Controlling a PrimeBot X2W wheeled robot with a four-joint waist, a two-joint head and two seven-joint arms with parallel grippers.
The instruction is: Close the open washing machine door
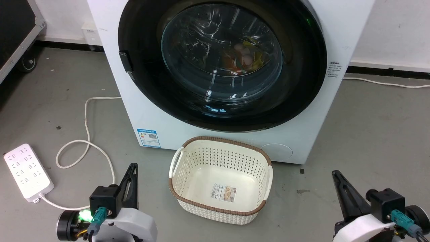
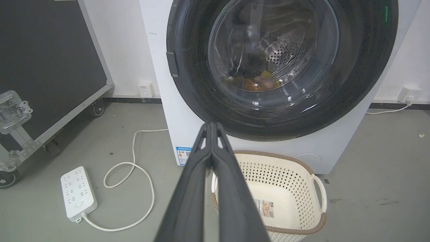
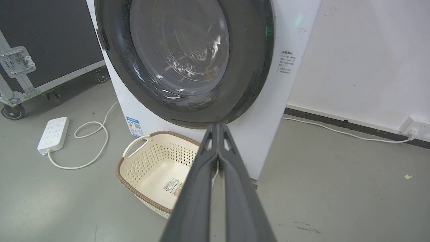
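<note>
The washing machine door (image 1: 302,80) with its wide glossy black rim and bulging glass window lies flat against the white machine front; coloured laundry shows through the glass. The same door (image 2: 356,74) faces the left wrist view, and the door (image 3: 248,57) appears at an angle in the right wrist view. My left gripper (image 1: 133,165) rests low at the lower left, shut, holding nothing, well clear of the door. My right gripper (image 1: 334,173) sits at the lower right, shut and empty too. In both wrist views the fingertips meet: left gripper (image 2: 211,125), right gripper (image 3: 218,126).
A cream perforated basket (image 1: 188,153) with a brown rim stands on the floor right before the machine, between my arms. A white power strip (image 1: 27,173) and looped cable (image 1: 72,144) lie at the left. A black wheeled case (image 2: 50,64) stands further left.
</note>
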